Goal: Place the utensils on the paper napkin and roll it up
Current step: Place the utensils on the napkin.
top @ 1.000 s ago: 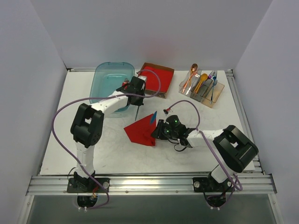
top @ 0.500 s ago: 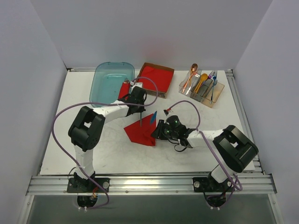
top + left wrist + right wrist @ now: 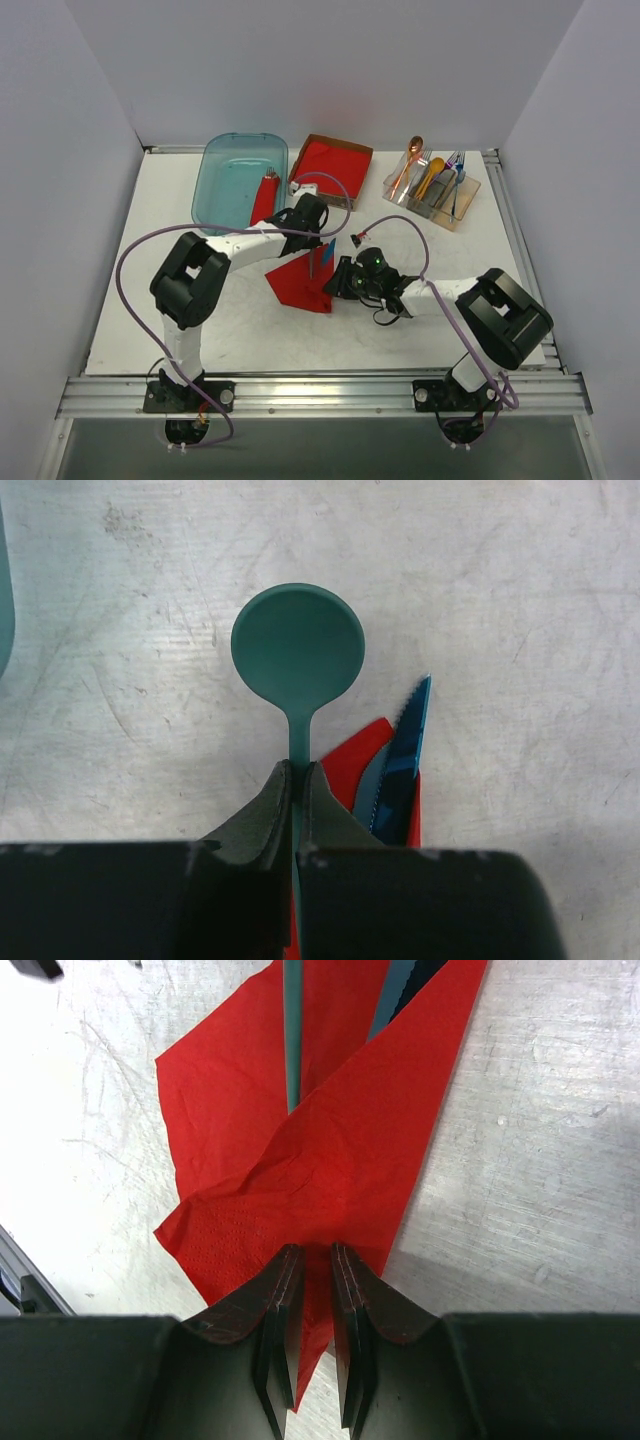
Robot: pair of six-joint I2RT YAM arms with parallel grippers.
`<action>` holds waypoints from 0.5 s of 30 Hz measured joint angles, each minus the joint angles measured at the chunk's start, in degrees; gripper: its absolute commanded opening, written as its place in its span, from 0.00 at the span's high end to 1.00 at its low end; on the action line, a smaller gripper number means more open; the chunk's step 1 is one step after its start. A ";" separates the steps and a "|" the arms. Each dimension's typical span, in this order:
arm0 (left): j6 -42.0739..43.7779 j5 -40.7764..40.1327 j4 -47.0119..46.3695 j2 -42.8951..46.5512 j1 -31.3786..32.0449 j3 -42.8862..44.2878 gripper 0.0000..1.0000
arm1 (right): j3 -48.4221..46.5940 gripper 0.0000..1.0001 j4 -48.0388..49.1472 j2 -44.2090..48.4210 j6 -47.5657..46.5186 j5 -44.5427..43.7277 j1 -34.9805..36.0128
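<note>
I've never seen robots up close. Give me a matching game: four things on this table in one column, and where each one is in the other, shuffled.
Things:
1. teal spoon
2. napkin
3. blue knife
4. orange spoon

Places:
A. standing in the clear holder
B. lying under the right gripper
C. held by the left gripper
D. lying on the napkin

Pairs: 1-C, 2-B, 3-D, 4-A
</note>
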State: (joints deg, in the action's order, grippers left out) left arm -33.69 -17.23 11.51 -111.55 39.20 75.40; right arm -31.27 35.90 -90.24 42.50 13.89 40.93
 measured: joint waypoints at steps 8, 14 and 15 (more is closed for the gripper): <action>-0.70 -0.74 4.68 -0.28 2.49 3.21 0.98 | 0.76 0.82 0.42 0.00 0.15 -0.02 0.00; -1.25 -0.70 7.15 -1.92 3.19 4.37 0.98 | 0.90 0.82 0.79 0.00 0.15 -0.02 0.00; -1.31 -0.68 7.61 -2.43 3.37 4.52 0.98 | 0.90 0.82 0.83 0.00 0.15 -0.04 0.00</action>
State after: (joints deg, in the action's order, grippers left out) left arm -35.00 -17.91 19.11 -113.97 42.57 79.92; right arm -30.37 36.73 -90.24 42.65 13.85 40.93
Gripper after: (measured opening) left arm 0.052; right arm 0.185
